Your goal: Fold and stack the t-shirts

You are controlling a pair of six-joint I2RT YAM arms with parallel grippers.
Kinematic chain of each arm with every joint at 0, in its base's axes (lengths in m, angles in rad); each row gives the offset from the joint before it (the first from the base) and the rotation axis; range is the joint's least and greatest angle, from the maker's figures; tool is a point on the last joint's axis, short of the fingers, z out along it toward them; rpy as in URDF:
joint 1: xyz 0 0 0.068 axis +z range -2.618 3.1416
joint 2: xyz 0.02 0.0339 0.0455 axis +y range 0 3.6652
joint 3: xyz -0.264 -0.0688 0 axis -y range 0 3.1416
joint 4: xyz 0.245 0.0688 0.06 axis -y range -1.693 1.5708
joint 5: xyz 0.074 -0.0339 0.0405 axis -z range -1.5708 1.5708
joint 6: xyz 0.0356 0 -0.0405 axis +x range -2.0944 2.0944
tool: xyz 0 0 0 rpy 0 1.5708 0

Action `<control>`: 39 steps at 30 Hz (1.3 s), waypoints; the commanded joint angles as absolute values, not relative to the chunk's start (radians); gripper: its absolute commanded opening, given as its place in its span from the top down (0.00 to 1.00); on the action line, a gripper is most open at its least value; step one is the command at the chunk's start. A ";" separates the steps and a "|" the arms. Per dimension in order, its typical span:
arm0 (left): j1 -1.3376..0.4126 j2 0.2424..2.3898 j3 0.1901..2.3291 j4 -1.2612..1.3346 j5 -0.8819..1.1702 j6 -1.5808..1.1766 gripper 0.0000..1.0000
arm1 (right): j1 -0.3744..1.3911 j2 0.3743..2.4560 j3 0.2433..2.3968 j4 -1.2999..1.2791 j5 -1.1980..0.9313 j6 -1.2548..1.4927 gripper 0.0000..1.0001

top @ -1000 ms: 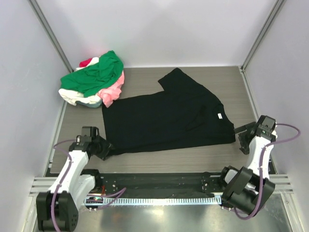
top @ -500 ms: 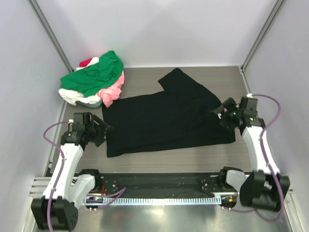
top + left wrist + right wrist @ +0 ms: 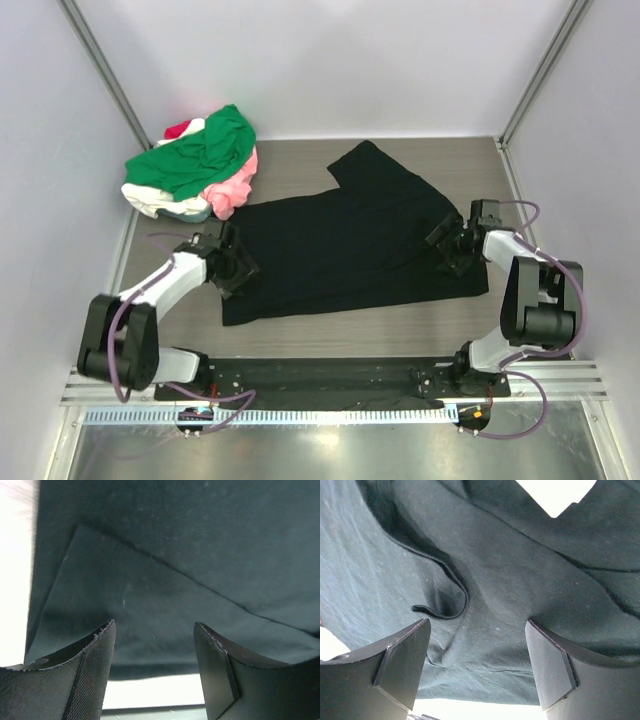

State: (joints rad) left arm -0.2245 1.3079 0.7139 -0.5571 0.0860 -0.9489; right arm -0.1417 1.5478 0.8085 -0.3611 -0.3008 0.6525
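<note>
A large black t-shirt lies spread flat on the table, one sleeve pointing to the back. My left gripper is open over the shirt's left edge; the left wrist view shows black cloth with a fold line just beyond its fingers. My right gripper is open over the shirt's right edge near the collar; the right wrist view shows the curled collar hem in front of its fingers. A pile of green, pink, white and red shirts lies at the back left.
The wooden table is bounded by grey walls at left, right and back. Metal rails run along the near edge by the arm bases.
Both arms have swung inward from the table's sides. The left gripper now sits over the black shirt's left edge and the right one over its right edge. The shirt has not moved.
</note>
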 commanded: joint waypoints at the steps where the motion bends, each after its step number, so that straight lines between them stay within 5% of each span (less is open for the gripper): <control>1: -0.279 1.385 0.761 -0.460 0.025 -0.885 0.35 | -0.216 1.525 0.737 -0.385 -0.155 0.678 0.17; 13: -0.429 1.615 0.789 -0.410 0.023 -0.865 0.38 | -0.449 1.204 0.443 -0.457 -0.143 0.726 0.14; 20: -0.489 1.442 0.727 -0.507 0.023 -0.914 0.37 | -0.449 1.016 0.472 -0.564 -0.170 0.730 0.14; 25: -0.488 1.292 1.039 -0.841 -0.116 -0.764 0.27 | -0.414 0.931 0.626 -0.517 -0.327 0.724 0.15; 33: -0.486 1.135 1.284 -1.028 -0.362 -0.510 0.08 | -0.106 1.314 1.156 -0.526 -0.129 0.568 0.14; 39: -0.486 1.065 1.134 -0.953 -0.642 -0.456 0.13 | -0.029 1.711 1.556 -0.552 -0.051 0.444 0.17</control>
State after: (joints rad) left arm -0.4870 1.0546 1.2015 -0.9195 -0.4335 -0.5266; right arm -0.0425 1.5784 1.4250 -0.5137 -0.1272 0.5430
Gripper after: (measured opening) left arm 0.871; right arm 0.834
